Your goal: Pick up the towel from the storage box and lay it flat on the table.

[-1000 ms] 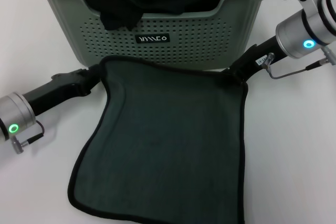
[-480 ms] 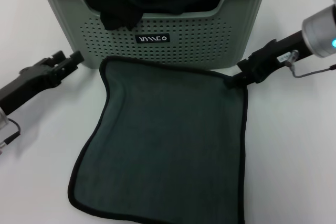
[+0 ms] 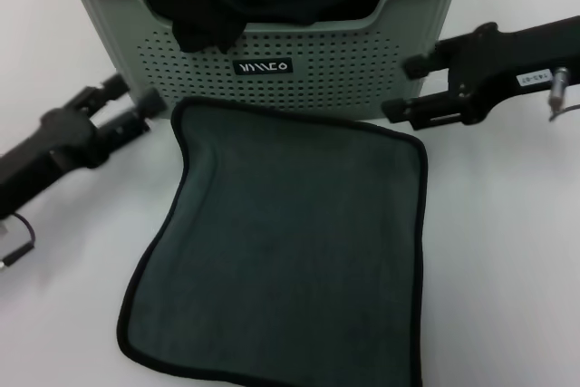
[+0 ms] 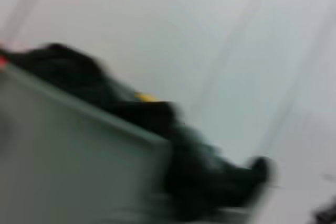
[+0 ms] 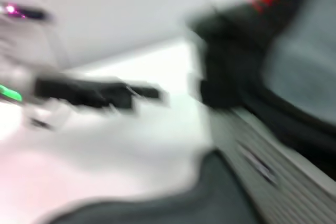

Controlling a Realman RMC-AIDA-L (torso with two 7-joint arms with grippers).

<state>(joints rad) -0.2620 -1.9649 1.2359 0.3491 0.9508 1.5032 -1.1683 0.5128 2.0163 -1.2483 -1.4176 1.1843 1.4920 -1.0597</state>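
Two grippers flanked the towel (image 3: 290,242), which lay flat, grey face up, on the surface (image 3: 507,269) before the storage box (image 3: 272,70): left gripper (image 3: 131,104) and right gripper (image 3: 403,88), jaws apart, empty. Only our left wrist view showed a yellow scrap (image 4: 146,97) inside the box.

Work surface: my bench (image 3: 507,251) is plain, smooth and white; it fills my head view to both side edges and the near edge.
Far edge: a thin pale pink-grey strip runs along the top of my head view, behind the bench.
Light: even and diffuse; shadows on the bench are soft.
Walls, floor, windows: cannot tell; my wrist views are smeared.
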